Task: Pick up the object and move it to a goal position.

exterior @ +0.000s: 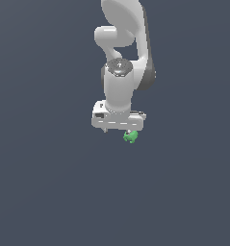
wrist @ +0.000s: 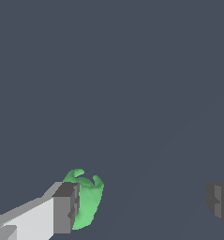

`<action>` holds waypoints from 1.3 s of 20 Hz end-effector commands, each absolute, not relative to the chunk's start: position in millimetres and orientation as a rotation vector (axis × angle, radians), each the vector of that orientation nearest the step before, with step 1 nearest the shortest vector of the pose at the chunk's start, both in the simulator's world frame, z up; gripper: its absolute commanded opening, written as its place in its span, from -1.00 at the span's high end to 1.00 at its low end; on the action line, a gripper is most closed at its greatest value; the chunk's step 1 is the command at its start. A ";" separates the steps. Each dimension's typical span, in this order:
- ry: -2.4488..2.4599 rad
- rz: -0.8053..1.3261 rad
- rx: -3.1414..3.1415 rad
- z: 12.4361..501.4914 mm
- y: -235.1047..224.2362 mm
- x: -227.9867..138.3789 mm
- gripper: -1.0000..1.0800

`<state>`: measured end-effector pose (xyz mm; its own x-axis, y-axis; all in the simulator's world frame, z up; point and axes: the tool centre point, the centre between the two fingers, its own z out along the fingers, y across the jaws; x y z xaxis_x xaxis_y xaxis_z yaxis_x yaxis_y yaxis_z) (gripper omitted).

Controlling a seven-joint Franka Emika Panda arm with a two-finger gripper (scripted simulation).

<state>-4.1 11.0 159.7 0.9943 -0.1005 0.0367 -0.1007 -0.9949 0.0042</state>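
Observation:
The object is a tiny bright green lumpy blob just under the white gripper, toward the exterior view's right. In the wrist view the object sits between the jaws, right beside one finger; whether they touch I cannot tell. The other finger is far from it, with a wide gap between. The gripper is open and grips nothing. The fingertips are hardly visible in the exterior view.
The white arm rises straight above the gripper. The background is a plain dark grey-blue surface with no other objects or marker in view.

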 end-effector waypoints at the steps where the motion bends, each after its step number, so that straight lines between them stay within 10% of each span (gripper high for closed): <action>1: -0.219 0.051 3.130 152.2 20.0 -9.5 -0.92; 26: -0.772 0.001 3.045 90.5 89.3 -68.4 -0.92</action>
<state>-67.1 88.2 91.6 0.8835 -0.4685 0.0005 -0.4685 -0.8835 -0.0004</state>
